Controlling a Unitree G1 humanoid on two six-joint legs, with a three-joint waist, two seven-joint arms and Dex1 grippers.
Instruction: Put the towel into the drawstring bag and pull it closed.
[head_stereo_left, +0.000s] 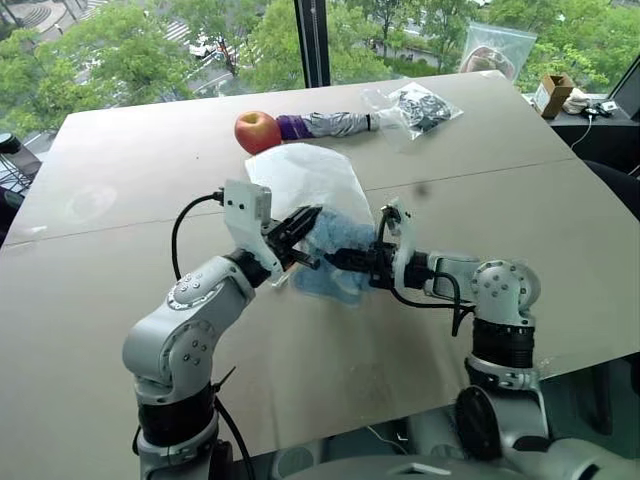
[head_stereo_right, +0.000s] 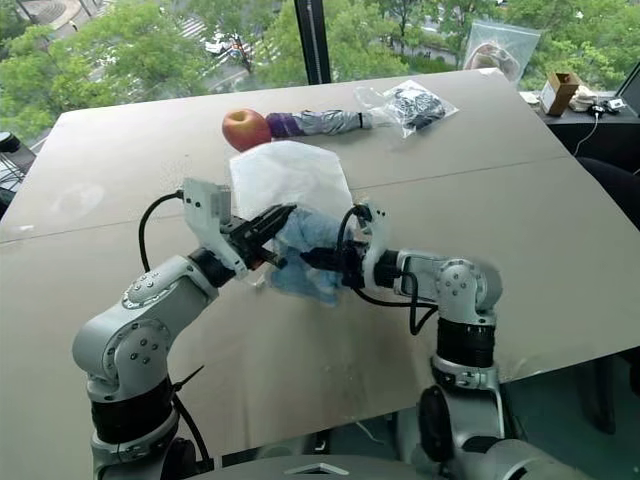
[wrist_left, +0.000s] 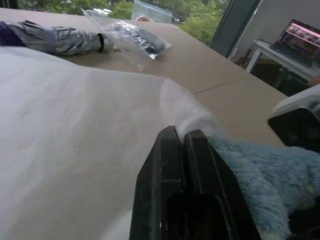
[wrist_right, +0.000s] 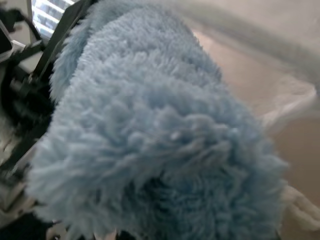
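Observation:
The drawstring bag (head_stereo_left: 300, 175) is a thin white translucent sack, lifted off the table at its near edge. My left gripper (head_stereo_left: 308, 220) is shut on that edge; in the left wrist view its fingers (wrist_left: 172, 150) press together against the white fabric. The towel (head_stereo_left: 335, 272), light blue and fuzzy, hangs at the bag's mouth just right of the left gripper. My right gripper (head_stereo_left: 333, 260) points left and is shut on the towel. In the right wrist view the towel (wrist_right: 150, 125) covers the right gripper's fingers.
Behind the bag lie a red apple (head_stereo_left: 256, 131), a grey-and-purple folded umbrella (head_stereo_left: 325, 125) and a clear plastic bag with dark contents (head_stereo_left: 415, 108). A clear zip bag (head_stereo_left: 497, 48) leans on the window. A small cardboard box (head_stereo_left: 553, 93) stands off the table's far right corner.

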